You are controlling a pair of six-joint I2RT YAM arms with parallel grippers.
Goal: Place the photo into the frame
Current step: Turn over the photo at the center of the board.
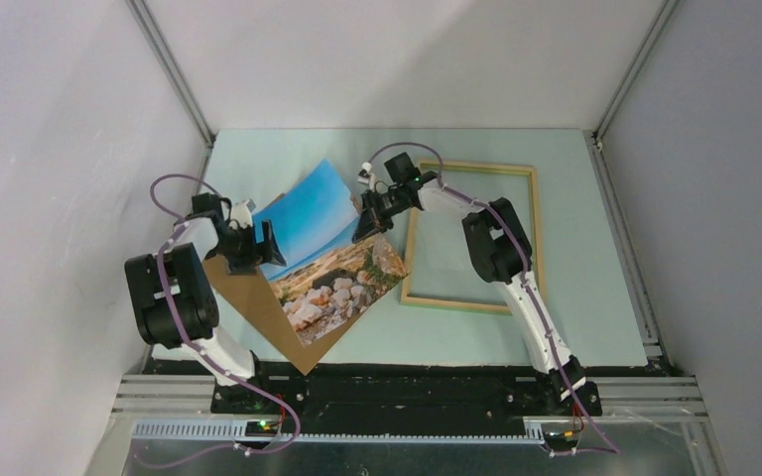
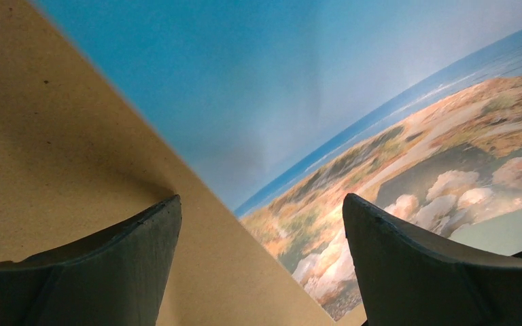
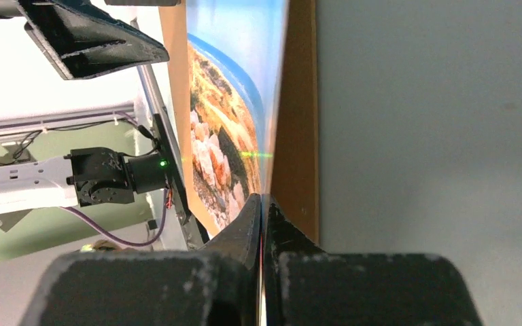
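- The photo [image 1: 342,268] sits tilted just left of the frame [image 1: 456,302], with one corner reaching toward the frame's left rail. The frame lies flat on the surface [image 1: 595,258], bare wood showing.
- Your right fingers [image 3: 245,234] are pressed together on the photo's edge nearest the frame, pinching it with the tips only.
- Your left fingers [image 2: 129,251] are spread wide over the side of the photo farthest from the frame. They sit above the line where the print meets the brown board [image 1: 258,317] and hold nothing.
- The step in hand looks like carrying the photo across to the frame's opening.
- That tip pinch looks shallow, so move slowly and don't let the sheet swing or bow.
- Bring the left fingers onto the edge farthest from the frame so both sides are supported.
- Turn the photo square to the frame's rails before you lower it, because right now it is skewed to them.
- Seat the edge nearest the frame first, then lay the rest down.
- The board is not joined to the print but is a separate sheet.
- How far the photo is lifted off the surface is unclear.
- Neither wrist view shows the frame, so judge alignment from the top view.
- The right arm covers part of the frame's upper left corner, and any inner ledge is too small to make out.
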